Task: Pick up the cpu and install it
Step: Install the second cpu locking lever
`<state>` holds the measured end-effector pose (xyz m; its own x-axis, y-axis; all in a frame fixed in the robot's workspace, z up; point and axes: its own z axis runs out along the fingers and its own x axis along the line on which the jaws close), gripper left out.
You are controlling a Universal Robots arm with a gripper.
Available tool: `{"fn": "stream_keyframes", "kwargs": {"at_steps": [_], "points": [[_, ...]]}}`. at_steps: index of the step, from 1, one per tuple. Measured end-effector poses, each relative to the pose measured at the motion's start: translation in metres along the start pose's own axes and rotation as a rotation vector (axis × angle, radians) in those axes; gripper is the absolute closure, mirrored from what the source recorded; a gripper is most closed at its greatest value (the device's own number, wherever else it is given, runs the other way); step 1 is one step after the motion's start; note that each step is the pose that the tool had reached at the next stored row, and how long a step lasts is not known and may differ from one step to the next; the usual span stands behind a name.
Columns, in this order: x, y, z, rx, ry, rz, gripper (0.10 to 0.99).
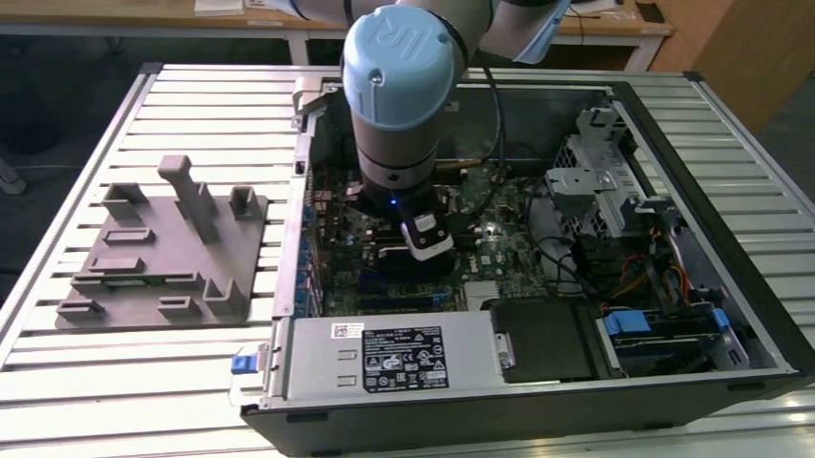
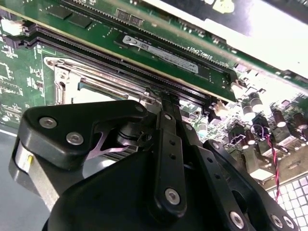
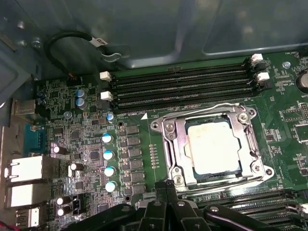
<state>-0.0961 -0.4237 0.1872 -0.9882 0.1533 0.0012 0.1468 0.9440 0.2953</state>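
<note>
The cpu (image 3: 214,147), a small square chip with a silvery top, lies flat inside the metal socket frame (image 3: 168,130) on the green motherboard (image 3: 77,139). My gripper (image 3: 167,185) hovers just off one edge of the socket, apart from the chip. Its black fingers are shut together with nothing between them. In the second wrist view the gripper (image 2: 166,98) points down at the board beside the socket frame (image 2: 62,77) and covers most of it. In the exterior view the arm (image 1: 401,143) reaches down into the open computer case (image 1: 713,219).
Memory slots (image 3: 183,84) run along one side of the socket and several capacitors (image 3: 108,154) along another. A grey tray with upright posts (image 1: 166,248) lies at the exterior view's left of the case. The power supply (image 1: 395,358), a glossy black block (image 1: 548,339) and a drive cage (image 1: 598,181) crowd the case.
</note>
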Motion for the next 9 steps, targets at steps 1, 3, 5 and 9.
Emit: {"fn": "stream_keyframes", "kwargs": {"at_steps": [1, 3, 5, 9], "points": [[0.0, 0.0, 0.0, 0.0, 0.0, 0.0, 0.98], [0.0001, 0.0, -0.0001, 0.0, 0.0, 0.0, 0.98], [0.0001, 0.0003, -0.0009, 0.0, -0.0002, 0.0, 0.98], [0.0002, 0.0008, -0.0039, 0.002, 0.0003, 0.0, 0.98]]}}
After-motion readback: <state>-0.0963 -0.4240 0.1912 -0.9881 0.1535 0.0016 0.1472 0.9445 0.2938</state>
